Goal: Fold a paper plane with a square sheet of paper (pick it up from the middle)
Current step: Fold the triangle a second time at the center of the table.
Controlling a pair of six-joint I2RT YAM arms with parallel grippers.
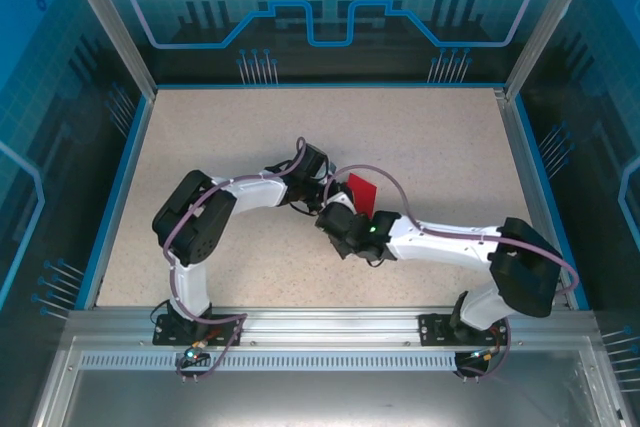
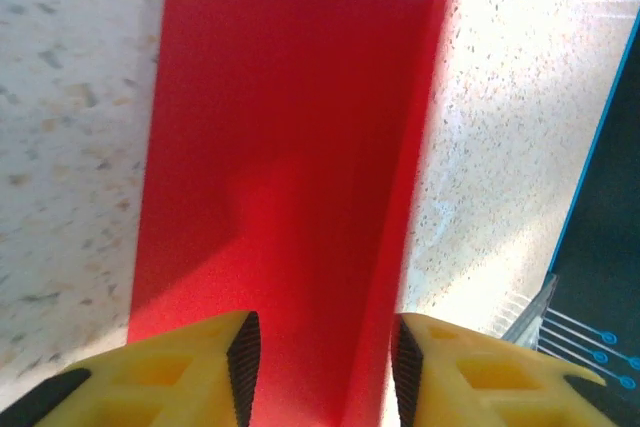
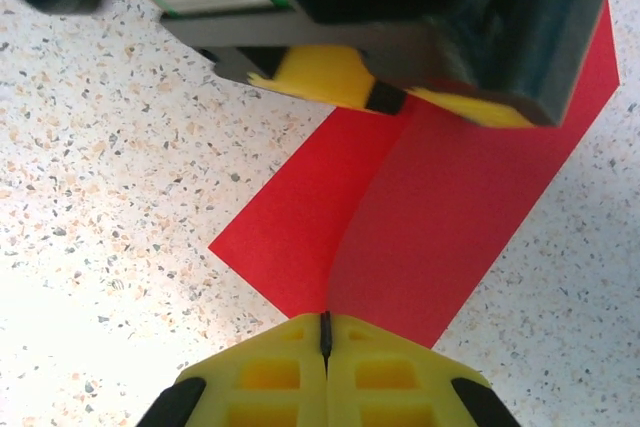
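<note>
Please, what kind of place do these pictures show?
Probably a robot test cell in a lab or a demo booth: a left arm and a right arm bolted to an aluminium rail, a speckled table, and blue printed walls enclosing it.

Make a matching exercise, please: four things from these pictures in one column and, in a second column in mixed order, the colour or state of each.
Things
1. left claw
2. right claw
3. square sheet of paper
4. table

Colour or state
A. speckled beige
B. fingers closed together
C. fingers apart
D. bright red, with a crease

Pairs: 1-C, 2-B, 3-D, 4-A
</note>
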